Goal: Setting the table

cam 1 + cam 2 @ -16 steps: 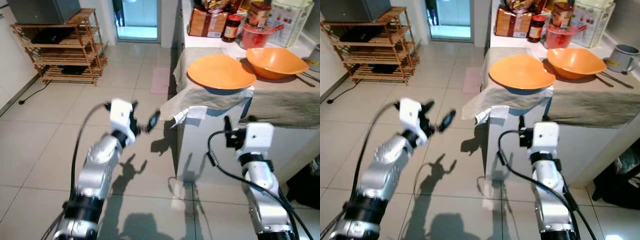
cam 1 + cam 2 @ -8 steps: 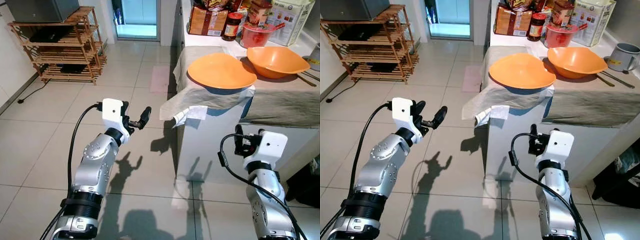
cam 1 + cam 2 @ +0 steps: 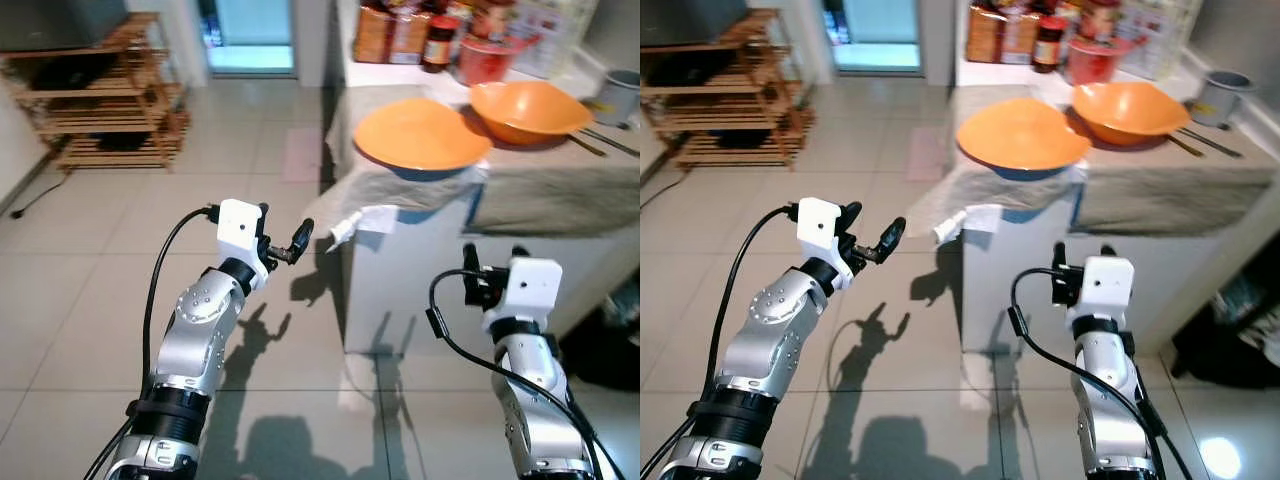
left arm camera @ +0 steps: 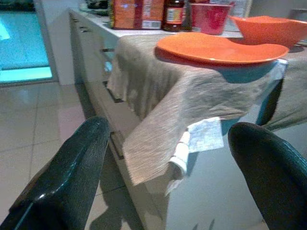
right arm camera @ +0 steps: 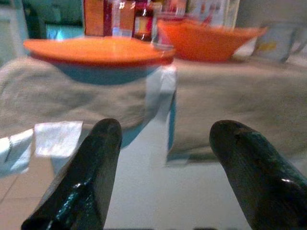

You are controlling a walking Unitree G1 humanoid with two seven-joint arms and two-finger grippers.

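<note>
— Orange plate [image 3: 420,133] at the near corner of the counter [image 3: 560,205], jutting past the edge on the draped grey cloth [image 3: 400,190]; orange bowl [image 3: 524,108] just behind, toward the right. Looks barely begun as a table setting: nothing lifted, nothing carried.

— And the grippers?

— Left gripper [image 3: 285,245] raised over the floor, short of the counter corner, fingers spread wide, empty. Right gripper [image 3: 490,268] lower, facing the counter's front panel, also spread wide with nothing between the fingers.

— Left to do?

— Probably everything: closing in, taking a dish, moving it to a table. No table in sight from here.

— Anything in the way?

— Cloth corner with its white tag [image 3: 370,222] hanging right under the plate, likely to snag a finger. Jars and packets [image 3: 420,35] crowded at the back, a grey mug [image 3: 613,95] and chopsticks [image 3: 600,145] on the far right. Wooden shelf rack [image 3: 100,100] well off to the left, out of harm's way.
</note>
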